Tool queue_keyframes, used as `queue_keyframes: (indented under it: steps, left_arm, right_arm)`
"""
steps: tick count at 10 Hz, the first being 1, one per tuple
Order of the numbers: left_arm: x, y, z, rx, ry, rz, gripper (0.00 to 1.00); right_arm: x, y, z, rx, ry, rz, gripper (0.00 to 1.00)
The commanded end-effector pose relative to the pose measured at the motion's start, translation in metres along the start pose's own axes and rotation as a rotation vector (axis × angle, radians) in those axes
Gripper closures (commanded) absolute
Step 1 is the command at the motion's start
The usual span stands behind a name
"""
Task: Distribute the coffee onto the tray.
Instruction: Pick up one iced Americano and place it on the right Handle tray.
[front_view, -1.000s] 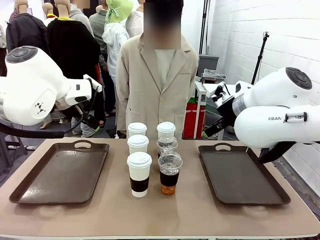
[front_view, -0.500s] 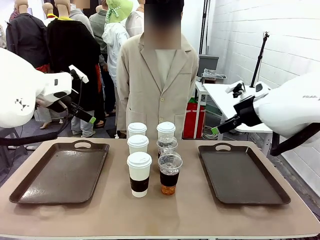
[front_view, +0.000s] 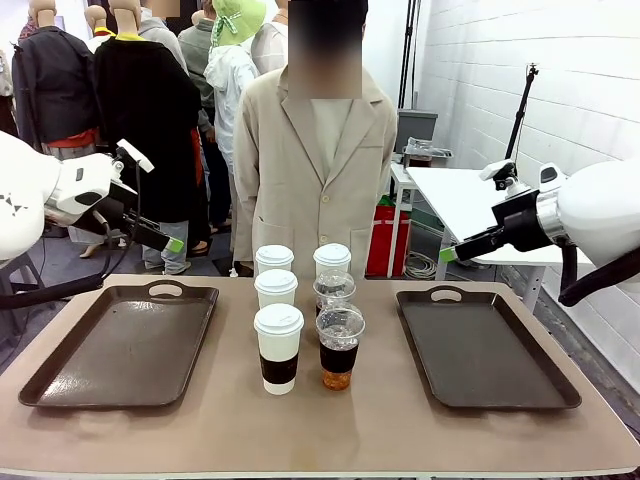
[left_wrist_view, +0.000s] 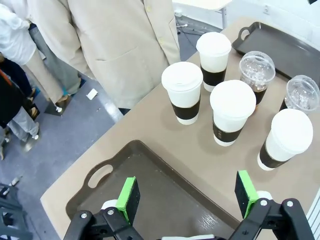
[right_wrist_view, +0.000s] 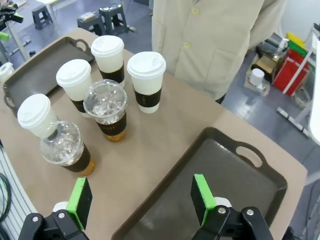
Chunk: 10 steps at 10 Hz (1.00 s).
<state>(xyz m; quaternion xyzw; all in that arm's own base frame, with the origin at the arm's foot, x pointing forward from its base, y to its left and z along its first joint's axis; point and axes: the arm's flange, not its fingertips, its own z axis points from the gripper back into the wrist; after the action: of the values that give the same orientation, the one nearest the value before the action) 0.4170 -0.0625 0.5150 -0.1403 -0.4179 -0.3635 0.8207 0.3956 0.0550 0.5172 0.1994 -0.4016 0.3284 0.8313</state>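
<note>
Six coffee cups stand grouped at the table's middle: white lidded cups (front_view: 278, 345) (front_view: 276, 288) (front_view: 274, 258) in a left column, a fourth white cup (front_view: 332, 258) at the back right, and two clear dome-lidded cups (front_view: 340, 345) (front_view: 334, 290) in front of it. My left gripper (front_view: 168, 240) hangs open above the far end of the left tray (front_view: 120, 345). My right gripper (front_view: 452, 251) hangs open over the far left corner of the right tray (front_view: 480, 350). In the left wrist view the left gripper (left_wrist_view: 187, 196) is empty; in the right wrist view so is the right gripper (right_wrist_view: 141, 200).
A person in a beige coat (front_view: 320, 160) stands at the far edge, right behind the cups. Both dark trays are bare. A white side table (front_view: 470, 205) stands beyond the right tray.
Both arms have drawn back outward: the left gripper shifted slightly left, the right gripper moved right and a little up. Cups and trays have not moved.
</note>
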Motion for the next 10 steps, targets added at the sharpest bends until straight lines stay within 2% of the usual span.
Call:
queue_keyframes:
  steps: [1, 4, 5, 10]
  left_arm:
    - [-0.008, 0.012, -0.01, -0.033, -0.066, 0.008, 0.0]
    - [-0.005, 0.012, -0.009, 0.003, -0.045, 0.029, 0.0]
    - [-0.007, 0.009, -0.002, -0.019, -0.033, 0.032, 0.0]
    - [-0.007, 0.009, -0.002, -0.019, -0.033, 0.032, 0.0]
  right_arm:
    - [-0.015, 0.005, -0.005, 0.043, -0.021, 0.01, 0.0]
    - [-0.011, 0.006, -0.008, 0.015, 0.004, 0.006, 0.0]
    - [-0.001, 0.002, -0.002, 0.018, 0.0, -0.004, 0.0]
    - [-0.001, 0.002, -0.002, 0.018, 0.0, -0.004, 0.0]
